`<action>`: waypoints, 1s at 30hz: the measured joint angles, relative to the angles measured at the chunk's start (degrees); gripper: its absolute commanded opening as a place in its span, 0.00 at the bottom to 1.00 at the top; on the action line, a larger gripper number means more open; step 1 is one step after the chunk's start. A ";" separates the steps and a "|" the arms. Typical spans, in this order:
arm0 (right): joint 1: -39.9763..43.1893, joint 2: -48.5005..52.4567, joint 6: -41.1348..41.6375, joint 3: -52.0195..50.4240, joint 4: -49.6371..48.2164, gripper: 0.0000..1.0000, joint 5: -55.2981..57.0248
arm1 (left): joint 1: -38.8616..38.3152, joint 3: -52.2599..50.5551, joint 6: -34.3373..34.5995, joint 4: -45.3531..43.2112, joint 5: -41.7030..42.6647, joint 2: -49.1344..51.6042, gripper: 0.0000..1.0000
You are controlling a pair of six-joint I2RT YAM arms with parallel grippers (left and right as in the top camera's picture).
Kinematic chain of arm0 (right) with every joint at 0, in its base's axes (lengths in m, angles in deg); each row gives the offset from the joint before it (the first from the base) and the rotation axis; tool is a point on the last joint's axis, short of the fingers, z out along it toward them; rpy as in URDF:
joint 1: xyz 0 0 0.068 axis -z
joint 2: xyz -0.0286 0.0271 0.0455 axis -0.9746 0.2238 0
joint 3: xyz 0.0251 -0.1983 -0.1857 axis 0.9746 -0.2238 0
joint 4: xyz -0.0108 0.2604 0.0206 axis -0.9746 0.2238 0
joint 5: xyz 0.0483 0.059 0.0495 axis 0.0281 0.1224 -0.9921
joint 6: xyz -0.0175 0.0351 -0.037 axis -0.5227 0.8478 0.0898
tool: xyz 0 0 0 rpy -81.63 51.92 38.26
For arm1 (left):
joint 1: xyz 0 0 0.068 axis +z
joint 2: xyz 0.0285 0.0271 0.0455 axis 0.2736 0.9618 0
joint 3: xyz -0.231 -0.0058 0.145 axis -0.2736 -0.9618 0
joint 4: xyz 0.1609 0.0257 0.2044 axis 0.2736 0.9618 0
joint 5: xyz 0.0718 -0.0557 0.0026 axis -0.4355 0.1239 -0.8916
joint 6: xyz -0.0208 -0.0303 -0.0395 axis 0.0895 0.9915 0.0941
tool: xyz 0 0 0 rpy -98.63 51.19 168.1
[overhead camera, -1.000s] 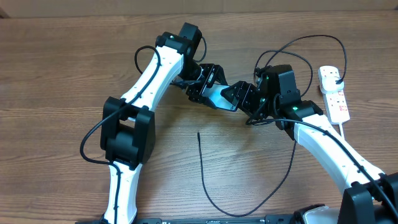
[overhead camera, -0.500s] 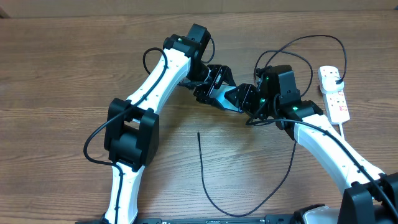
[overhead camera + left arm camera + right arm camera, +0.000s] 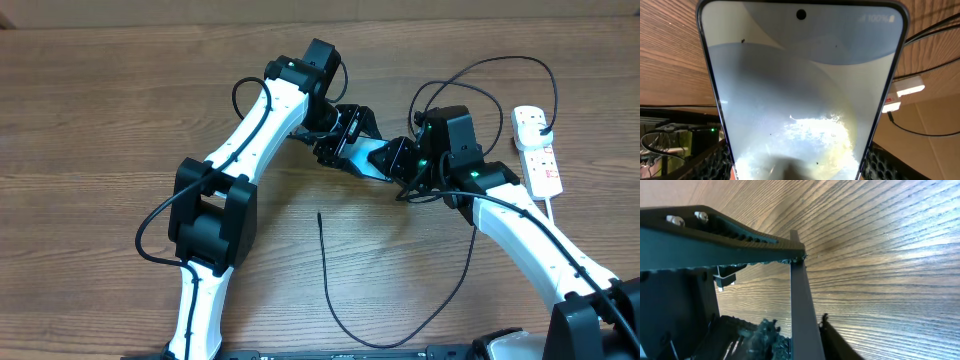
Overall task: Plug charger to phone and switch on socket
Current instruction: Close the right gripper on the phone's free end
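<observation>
The left tool (image 3: 347, 140) is closed on the slim rectangular phone (image 3: 800, 100) with a lit pale blue screen. In the left wrist view its textured pads (image 3: 722, 161) press the two long edges near the lower end. The right tool (image 3: 400, 160) meets the other end of the phone, which stands edge-on between its two fingers (image 3: 715, 235) in the right wrist view; whether it really clamps, I cannot tell. I judge the step to be a handover of the phone between the two tools. To do it well, the left tool should not release before the right one has a firm, square grip, and the charging port must be free of fingers. The long thin black cable (image 3: 328, 285) lies on the brown wooden table (image 3: 100, 120), its free tip (image 3: 319, 215) near both tools and not touching the phone. The white power strip (image 3: 541, 160) is well apart, to the right of the right tool
</observation>
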 measured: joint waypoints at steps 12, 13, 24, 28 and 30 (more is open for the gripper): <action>0.00 0.00 0.00 0.00 0.48 0.11 0.17 | 0.00 0.00 0.22 -1.09 -0.04 0.00 0.04; 0.00 0.00 0.00 0.00 0.48 0.09 0.17 | -0.04 0.00 0.22 -1.09 -0.04 0.00 0.04; 0.00 0.00 0.02 0.00 0.52 0.04 0.20 | -0.09 0.00 0.24 -1.14 -0.24 0.00 0.08; 0.00 0.00 0.02 0.00 0.52 0.04 0.20 | -0.09 0.00 0.24 -1.11 -0.24 0.00 0.27; 0.00 0.00 0.02 0.00 0.52 0.04 0.20 | -0.09 0.00 0.24 -1.11 -0.24 0.00 0.49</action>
